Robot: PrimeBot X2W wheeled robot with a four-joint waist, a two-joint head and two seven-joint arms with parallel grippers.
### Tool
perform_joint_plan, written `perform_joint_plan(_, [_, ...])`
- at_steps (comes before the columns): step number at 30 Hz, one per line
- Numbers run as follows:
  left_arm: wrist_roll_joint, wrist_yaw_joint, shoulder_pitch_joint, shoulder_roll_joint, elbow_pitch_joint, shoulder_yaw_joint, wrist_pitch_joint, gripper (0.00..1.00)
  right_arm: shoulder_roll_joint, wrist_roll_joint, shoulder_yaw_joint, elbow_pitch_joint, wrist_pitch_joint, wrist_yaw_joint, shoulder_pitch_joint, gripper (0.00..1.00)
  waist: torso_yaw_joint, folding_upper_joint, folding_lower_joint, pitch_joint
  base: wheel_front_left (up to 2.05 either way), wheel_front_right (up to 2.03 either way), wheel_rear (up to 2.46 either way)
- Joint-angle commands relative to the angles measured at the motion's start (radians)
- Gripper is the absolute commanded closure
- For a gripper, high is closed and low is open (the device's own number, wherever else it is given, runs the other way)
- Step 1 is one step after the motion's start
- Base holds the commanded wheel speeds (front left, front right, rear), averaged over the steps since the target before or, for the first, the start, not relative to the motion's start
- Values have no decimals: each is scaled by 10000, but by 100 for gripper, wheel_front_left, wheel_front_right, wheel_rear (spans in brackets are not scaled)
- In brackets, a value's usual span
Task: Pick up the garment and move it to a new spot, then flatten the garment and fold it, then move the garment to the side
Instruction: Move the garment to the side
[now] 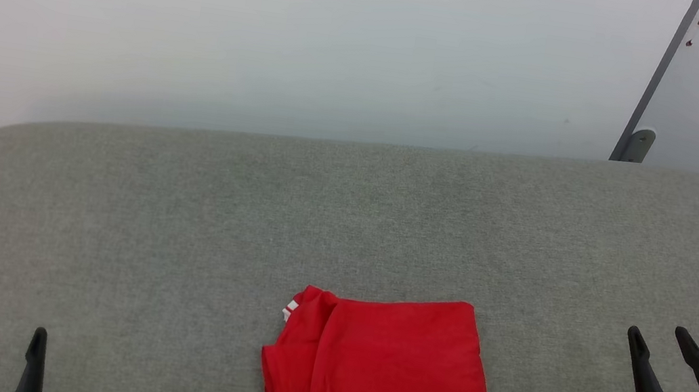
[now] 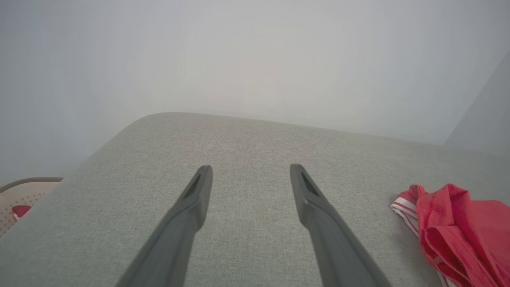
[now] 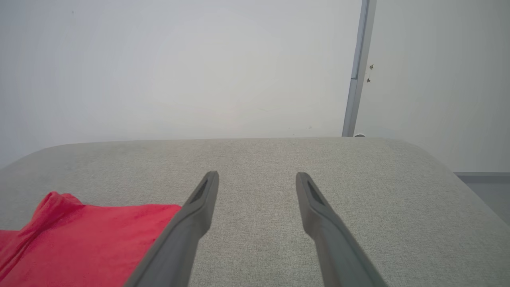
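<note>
On the grey surface (image 1: 183, 213), the folded garment (image 1: 393, 373) lies between left pincer (image 1: 13, 333) and right pincer (image 1: 659, 330), both gaping, empty.

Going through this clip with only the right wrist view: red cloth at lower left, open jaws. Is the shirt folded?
Observer: Yes; the head view shows the shirt folded into a rough rectangle on the grey table.
Operator: And the left gripper?
Observer: The left gripper sits to the shirt's left, apart from it, jaws open.
Operator: Anything else around?
Observer: In the left wrist view, a pale basket past the table's edge, something red inside.
</note>
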Motion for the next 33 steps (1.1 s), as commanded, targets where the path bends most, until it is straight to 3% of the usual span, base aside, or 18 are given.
perform_joint_plan(1, [98, -81, 77, -31, 5, 39, -33, 0, 47, -74, -52, -8, -18, -17, 148, 0, 13, 0, 1, -11, 0, 0, 0])
perform_joint_plan(17, [156, -202, 118, -28, 43, 16, -1, 0, 260, 54, 156, -18, 359, -17, 134, 0, 280, 0, 1, 2, 0, 0, 0])
perform_joint_plan(33, [61, -131, 72, -5, -110, -346, 356, 0, 584, 739, 1711, 937, 2835, -17, -707, 0, 1835, 0, 1, 357, 0, 0, 0])
